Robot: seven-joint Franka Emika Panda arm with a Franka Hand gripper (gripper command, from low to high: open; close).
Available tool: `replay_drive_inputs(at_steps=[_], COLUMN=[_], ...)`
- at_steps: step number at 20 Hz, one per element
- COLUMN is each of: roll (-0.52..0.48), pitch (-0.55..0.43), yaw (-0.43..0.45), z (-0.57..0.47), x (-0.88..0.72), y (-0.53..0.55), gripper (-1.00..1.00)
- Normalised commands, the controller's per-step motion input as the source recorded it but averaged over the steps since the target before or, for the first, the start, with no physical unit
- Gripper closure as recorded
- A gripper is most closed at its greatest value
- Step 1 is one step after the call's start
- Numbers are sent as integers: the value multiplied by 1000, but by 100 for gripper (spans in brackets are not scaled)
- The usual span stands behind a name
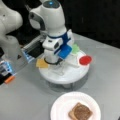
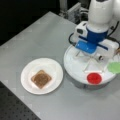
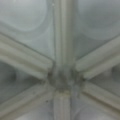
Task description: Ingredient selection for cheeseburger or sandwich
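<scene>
A tan toast square lies on the white plate at a front view's bottom, with the dark brown patty on top of it; the same stack shows on the plate. My gripper hangs low over the middle of the white round divided tray. Its fingertips show below the hand. On the tray's rim sit the yellow-orange cheese square, the red disc and the green leaf piece. The wrist view shows only the tray's hub and ribs.
My own arm's white base stands at a front view's left, with a dark box behind the tray. A blue-lit device and a small orange object lie at the left edge. The grey table ends in a dark perforated surface.
</scene>
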Motion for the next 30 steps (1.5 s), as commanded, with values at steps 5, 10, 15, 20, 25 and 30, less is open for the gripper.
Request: replay_drive_inputs(at_steps=[5, 10, 15, 20, 25, 30], roll=[-2, 20, 30, 44, 100, 162], pitch=[-62, -61, -59, -85, -102, -74], yaw=[69, 94, 119, 163, 200, 160], z=[-61, -76, -185, -294, -387, -425], x=[103, 69, -8, -55, -69, -136], y=[45, 16, 16, -50, -101, -67], gripper=[-100, -100, -100, -100, -100, -100])
